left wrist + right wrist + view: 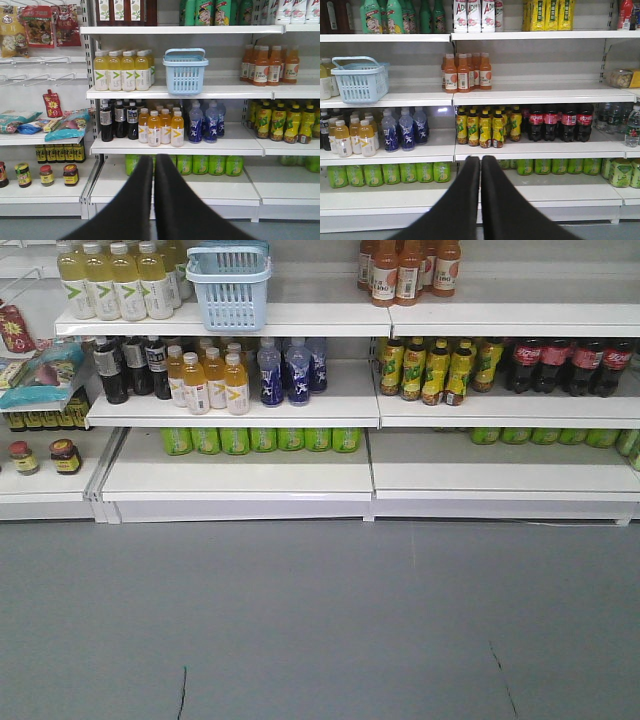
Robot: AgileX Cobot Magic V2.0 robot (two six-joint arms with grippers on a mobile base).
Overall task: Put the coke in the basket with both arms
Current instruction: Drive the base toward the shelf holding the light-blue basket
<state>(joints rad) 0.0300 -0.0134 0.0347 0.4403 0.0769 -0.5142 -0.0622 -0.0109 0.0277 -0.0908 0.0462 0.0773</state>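
Observation:
The light blue basket (pixel 229 285) stands on the upper shelf between the yellow-green bottles and an open stretch of shelf. It also shows in the left wrist view as the basket (pixel 185 70) and at the far left of the right wrist view as the basket (pixel 360 79). The coke is in view in the front and right wrist frames. My left gripper (pixel 153 158) is shut with nothing in it, pointing at the lower shelves well short of them. My right gripper (pixel 480 159) is likewise shut and empty, aimed below the yellow drink bottles. Neither arm shows in the front view.
White store shelves (pixel 235 480) span the scene above a grey floor (pixel 320 620). Dark cola bottles with red labels (pixel 565 365) stand at the right of the middle shelf. Green bottles (pixel 260 440) line the lowest shelf. Jars (pixel 47 175) and hanging snack packs (pixel 37 25) fill the left rack.

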